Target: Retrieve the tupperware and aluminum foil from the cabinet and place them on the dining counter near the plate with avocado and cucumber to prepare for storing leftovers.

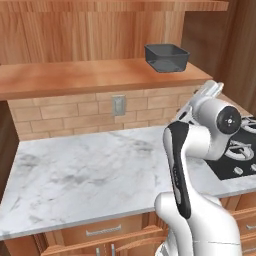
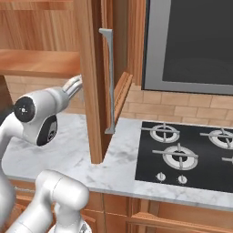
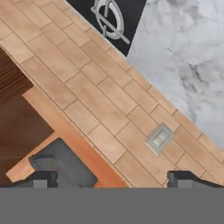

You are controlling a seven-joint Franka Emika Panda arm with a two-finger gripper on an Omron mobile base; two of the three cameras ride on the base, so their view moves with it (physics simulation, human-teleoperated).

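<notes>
Dark grey plastic marked the tupperware (image 1: 167,57) in the left base view; it sat upright on the shelf board of the cabinet (image 1: 95,75), toward the board's right end, with the white arm folded below it over the marble desk (image 1: 85,165); a wall outlet (image 1: 118,105) sat in the tan brick under the shelf.

Right base view: an open cabinet door (image 2: 93,82) with a long grey handle (image 2: 109,82) stood between the arm and the black stove (image 2: 186,154); that door edge looked the likeliest thing to clip.

Hand view: the pincer (image 3: 113,180) had its fingertips (image 3: 41,179) set wide apart, holding nothing; the tub lay beside the one fingertip; probably the hand should rise, centre over the flared rim, then straddle one wall before closing.
</notes>
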